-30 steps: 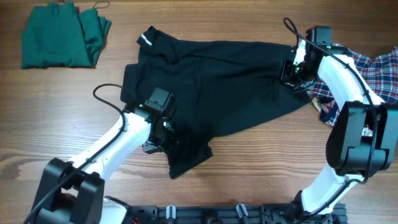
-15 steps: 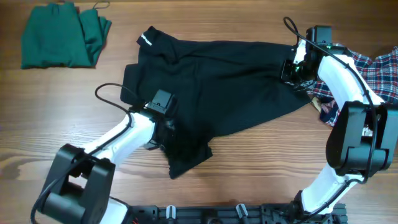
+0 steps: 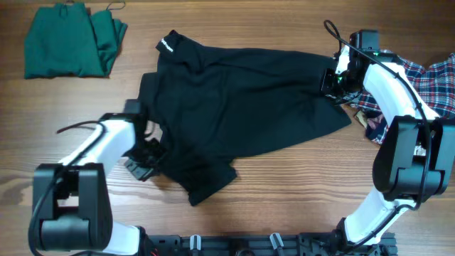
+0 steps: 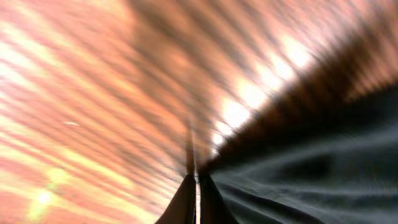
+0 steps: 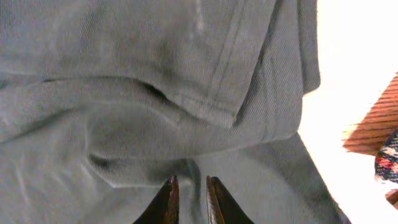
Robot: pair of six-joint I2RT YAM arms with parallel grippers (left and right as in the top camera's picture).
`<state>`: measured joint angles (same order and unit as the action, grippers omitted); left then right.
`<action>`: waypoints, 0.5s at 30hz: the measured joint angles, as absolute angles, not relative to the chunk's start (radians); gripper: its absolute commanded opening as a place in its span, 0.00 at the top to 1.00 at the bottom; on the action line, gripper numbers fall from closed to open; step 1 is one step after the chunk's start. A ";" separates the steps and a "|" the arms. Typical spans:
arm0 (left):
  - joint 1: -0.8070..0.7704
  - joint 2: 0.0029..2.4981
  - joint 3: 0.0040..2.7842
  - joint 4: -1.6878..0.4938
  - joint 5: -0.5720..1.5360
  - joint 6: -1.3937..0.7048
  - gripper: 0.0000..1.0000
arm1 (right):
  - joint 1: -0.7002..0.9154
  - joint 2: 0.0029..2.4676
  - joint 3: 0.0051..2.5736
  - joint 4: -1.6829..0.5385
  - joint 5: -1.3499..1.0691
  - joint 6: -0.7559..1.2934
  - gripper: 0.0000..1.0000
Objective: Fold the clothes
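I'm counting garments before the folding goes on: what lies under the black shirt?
Bare wooden table shows along the edges of the black shirt. The plaid shirt lies by its right end; whether any of it runs underneath is covered by the cloth.

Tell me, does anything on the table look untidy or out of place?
The black shirt lies crooked and wrinkled, its lower corner bunched. The plaid shirt is crumpled at the right edge. The green garment looks folded.

A robotics lab bench: a brown wood-grain table [image 3: 284,206] carries a white jointed left robot arm [image 3: 96,142] and a matching right robot arm [image 3: 387,82], with black cables [image 3: 329,28] trailing and a black rail [image 3: 234,245] along its near edge.
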<state>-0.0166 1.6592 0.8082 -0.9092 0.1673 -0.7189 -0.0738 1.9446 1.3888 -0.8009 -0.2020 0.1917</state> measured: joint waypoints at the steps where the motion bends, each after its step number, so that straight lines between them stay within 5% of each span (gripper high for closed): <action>1: 0.026 1.661 0.805 -0.918 0.160 -0.720 0.96 | -0.074 1.945 1.389 -0.802 -0.202 0.192 0.84; 11: 0.166 1.656 0.804 -0.926 0.153 -0.712 0.96 | -0.074 1.945 1.389 -0.841 -0.202 0.191 0.85; 13: 0.166 1.644 0.809 -0.945 0.107 -0.694 0.96 | -0.074 1.945 1.389 -0.880 -0.202 0.191 0.96; 15: 0.157 1.602 0.824 -0.982 0.085 -0.676 0.96 | -0.074 1.945 1.389 -0.915 -0.202 0.189 0.96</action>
<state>0.1566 1.6016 0.8238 -0.9817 0.0853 -0.6758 -0.0738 1.9446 1.3888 -0.9154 -0.2024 0.1886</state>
